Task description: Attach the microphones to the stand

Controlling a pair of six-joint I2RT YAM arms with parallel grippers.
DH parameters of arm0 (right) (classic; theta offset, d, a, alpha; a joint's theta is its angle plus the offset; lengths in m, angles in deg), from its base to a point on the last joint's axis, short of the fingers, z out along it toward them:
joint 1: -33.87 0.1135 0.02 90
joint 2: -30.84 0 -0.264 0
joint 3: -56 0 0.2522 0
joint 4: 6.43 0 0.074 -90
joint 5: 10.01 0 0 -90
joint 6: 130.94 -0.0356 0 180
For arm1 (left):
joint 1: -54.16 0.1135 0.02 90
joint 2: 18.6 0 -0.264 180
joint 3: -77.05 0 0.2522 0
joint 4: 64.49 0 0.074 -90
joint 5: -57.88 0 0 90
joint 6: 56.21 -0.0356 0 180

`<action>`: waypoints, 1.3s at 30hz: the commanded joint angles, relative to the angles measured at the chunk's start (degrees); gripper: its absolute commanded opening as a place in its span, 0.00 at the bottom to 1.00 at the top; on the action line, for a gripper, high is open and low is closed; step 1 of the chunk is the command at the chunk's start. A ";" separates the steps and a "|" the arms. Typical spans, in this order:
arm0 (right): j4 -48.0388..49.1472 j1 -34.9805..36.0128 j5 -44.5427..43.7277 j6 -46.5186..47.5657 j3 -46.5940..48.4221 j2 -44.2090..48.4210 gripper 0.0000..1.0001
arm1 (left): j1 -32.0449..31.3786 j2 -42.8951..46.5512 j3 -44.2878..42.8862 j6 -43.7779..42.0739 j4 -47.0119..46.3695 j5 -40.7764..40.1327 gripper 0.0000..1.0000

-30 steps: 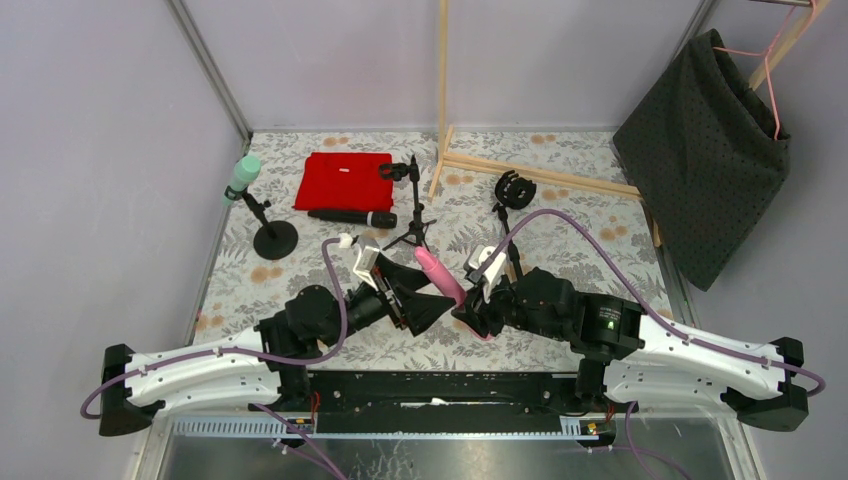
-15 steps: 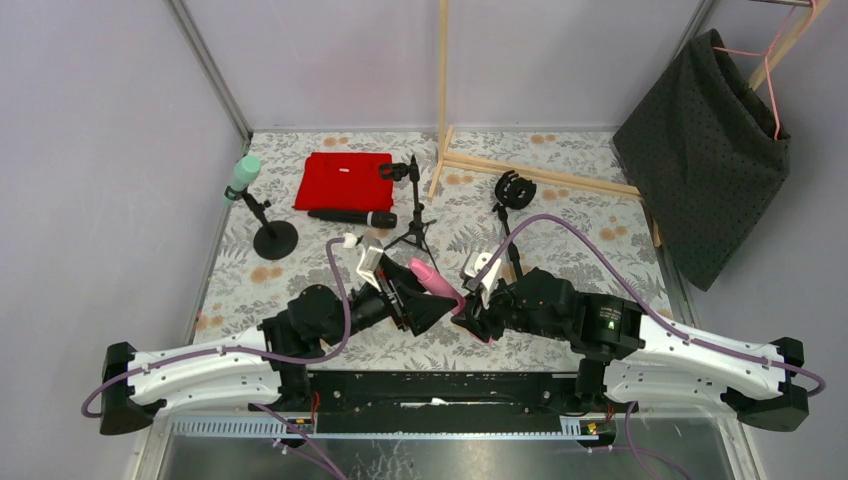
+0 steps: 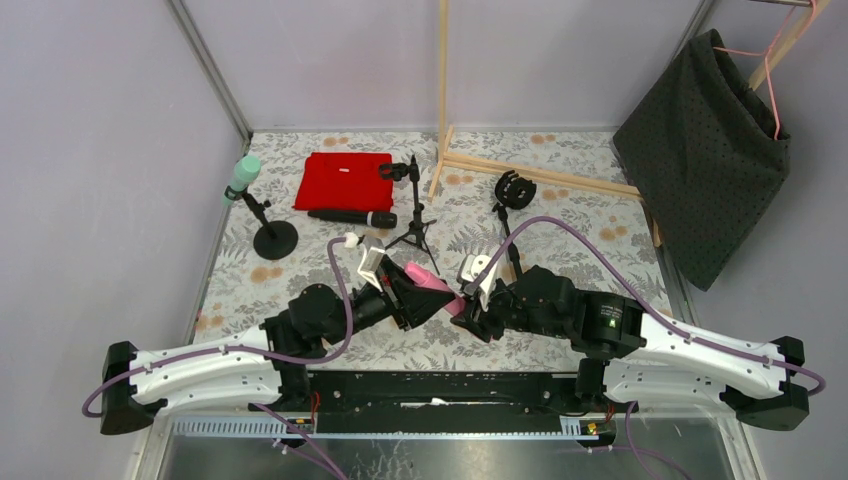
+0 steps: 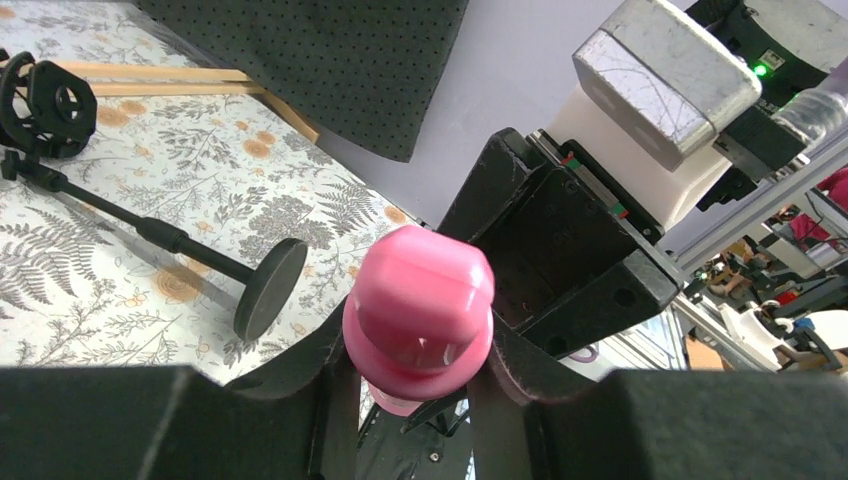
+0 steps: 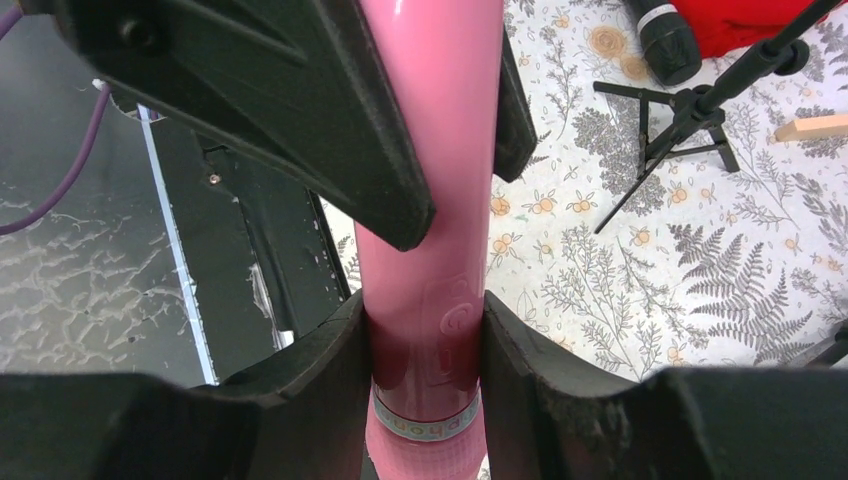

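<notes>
Between pinching fingers (image 5: 300, 400), the slim pink microphone (image 5: 430, 200) shines (embossed logo).

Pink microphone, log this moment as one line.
left gripper: shut on pink microphone | right gripper: shut on pink microphone | green microphone: on stand | black microphone: on table

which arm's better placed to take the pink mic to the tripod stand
Left, probably. Both the left gripper and right gripper clamp the pink mic, but the empty tripod stand stands straight ahead of the left one.
</notes>
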 commanded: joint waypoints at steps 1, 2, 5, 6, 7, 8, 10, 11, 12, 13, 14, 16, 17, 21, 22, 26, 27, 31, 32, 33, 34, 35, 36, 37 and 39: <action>-0.08 0.24 -0.14 1.63 2.55 0.28 0.14 | -0.28 -1.02 -2.19 0.36 -3.81 2.61 0.20; -0.08 0.30 -0.36 1.59 2.55 0.36 0.15 | -0.28 -1.22 -2.30 0.42 -3.64 2.64 0.10; 0.48 0.28 -1.17 1.27 2.17 0.84 0.24 | -0.28 -1.35 -2.09 0.62 -3.84 2.80 0.00; 0.93 0.28 -1.85 0.80 2.01 1.20 0.31 | -0.28 -1.24 -1.99 0.50 -4.10 2.84 0.00; 1.56 0.28 -2.76 0.19 1.74 1.57 0.41 | -0.28 -1.21 -1.82 0.27 -4.42 2.94 0.00; 2.24 0.28 -3.98 -0.55 1.49 2.03 0.55 | -0.28 -1.14 -1.82 0.04 -4.48 2.56 0.00; 4.11 0.28 -6.44 -2.50 1.05 3.38 0.75 | -0.28 -1.03 -2.15 -0.48 -3.61 1.01 0.00; 5.00 0.28 -8.37 -4.21 0.91 4.12 0.84 | -0.28 -0.89 -2.36 -0.82 -3.28 0.18 0.00; 5.83 0.28 -10.26 -5.70 0.92 5.12 0.89 | -0.28 -0.70 -2.29 -1.12 -3.27 -0.66 0.00; 6.53 0.28 -12.31 -7.74 1.07 5.94 0.93 | -0.28 -0.48 -2.05 -1.49 -4.16 -1.37 0.00; 7.44 0.28 -14.25 -9.47 1.13 6.81 0.95 | -0.28 -0.13 -1.48 -1.94 -5.49 -2.19 0.00; 10.13 0.28 -17.98 -13.66 0.59 8.80 0.98 | -0.28 0.86 0.46 -2.88 -10.05 -4.10 0.00; 12.84 0.28 -19.20 -15.95 -0.10 9.87 0.98 | -0.28 1.48 1.94 -3.79 -13.46 -5.58 0.00; 22.14 0.28 -26.66 -29.48 -4.65 14.52 0.99 | -0.28 3.84 9.28 -7.79 -31.76 -12.07 0.00; 24.44 0.28 -28.68 -33.52 -5.89 15.51 0.98 | -0.28 3.82 11.67 -9.33 -38.63 -13.40 0.00; 29.95 0.28 -37.58 -50.17 -10.82 18.94 0.98 | -0.28 -0.20 17.24 -17.41 -61.15 -13.80 0.00; 30.58 0.28 -39.30 -54.16 -11.71 19.42 0.98 | -0.28 -1.37 17.29 -19.92 -64.27 -12.60 0.00; 30.54 0.28 -42.76 -68.00 -13.62 20.46 0.99 | -0.28 -6.30 14.65 -30.82 -68.59 -4.38 0.00; 29.98 0.24 -43.08 -71.43 -13.82 20.49 0.99 | -0.28 -7.38 13.98 -33.59 -69.19 -2.87 0.00; 29.18 0.27 -43.31 -74.68 -14.10 20.49 0.99 | -0.28 -8.49 13.54 -36.56 -70.39 -0.60 0.00; 28.25 0.26 -43.46 -77.98 -14.23 20.50 0.99 | -0.28 -9.33 13.10 -39.61 -71.35 2.03 0.00; 26.89 0.28 -43.52 -81.02 -14.47 20.43 0.99 | -0.32 -9.87 12.62 -42.58 -71.38 4.35 0.00; 25.69 0.28 -43.47 -85.42 -14.62 20.47 0.99 | -0.28 -10.33 12.29 -44.78 -71.40 6.26 0.00; 24.80 0.28 -43.19 -88.31 -15.05 20.46 0.99 | -0.28 -10.74 11.85 -46.92 -71.37 7.54 0.00; 25.38 0.28 -42.12 -92.01 -16.49 20.24 0.98 | -0.28 -11.42 11.39 -50.22 -71.33 8.77 0.00</action>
